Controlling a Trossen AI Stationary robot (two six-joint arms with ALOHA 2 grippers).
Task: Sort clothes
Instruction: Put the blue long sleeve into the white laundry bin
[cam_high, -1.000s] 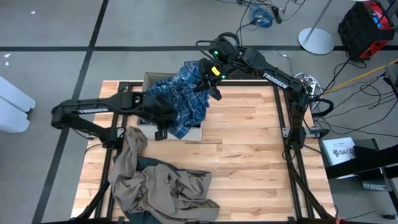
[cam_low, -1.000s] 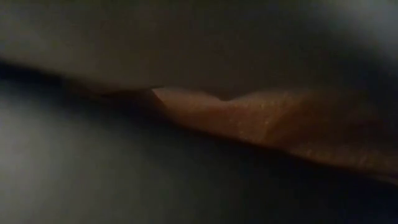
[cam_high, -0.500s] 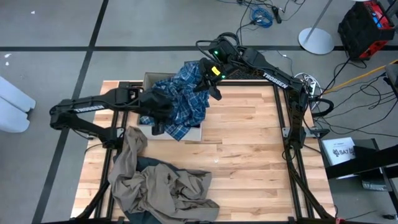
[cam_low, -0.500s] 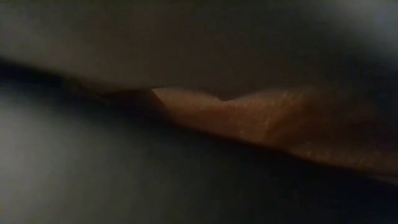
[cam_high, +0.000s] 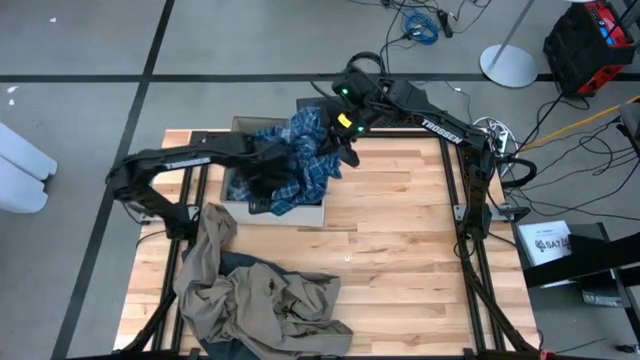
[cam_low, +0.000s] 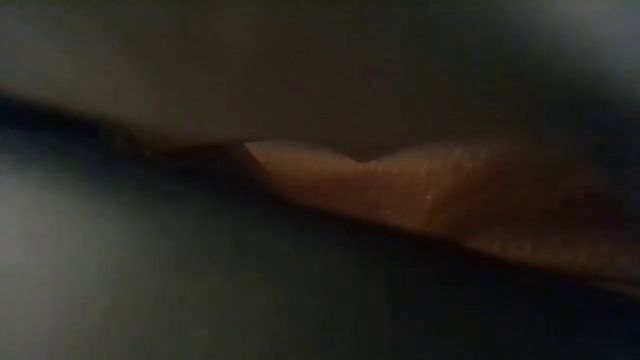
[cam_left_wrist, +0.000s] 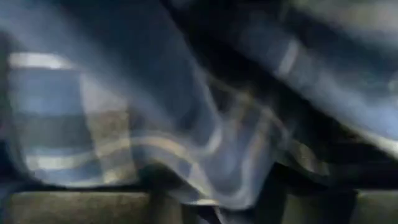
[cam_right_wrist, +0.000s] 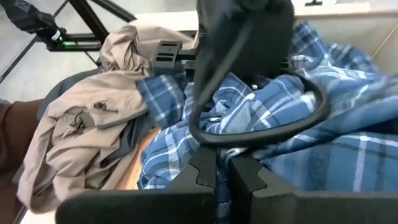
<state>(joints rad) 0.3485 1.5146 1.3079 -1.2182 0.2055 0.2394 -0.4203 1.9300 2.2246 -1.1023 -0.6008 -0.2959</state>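
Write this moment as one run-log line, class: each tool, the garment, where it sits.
left tool: buried in plaid shirt | right tool: shut at shirt's edge | shirt: bunched over cardboard box | khaki garment: heaped on table

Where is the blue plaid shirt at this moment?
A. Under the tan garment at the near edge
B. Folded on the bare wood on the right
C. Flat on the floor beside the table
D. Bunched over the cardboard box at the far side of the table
D: in the high view the plaid shirt is bunched over the cardboard box at the far side, well apart from the tan garment near the front edge.
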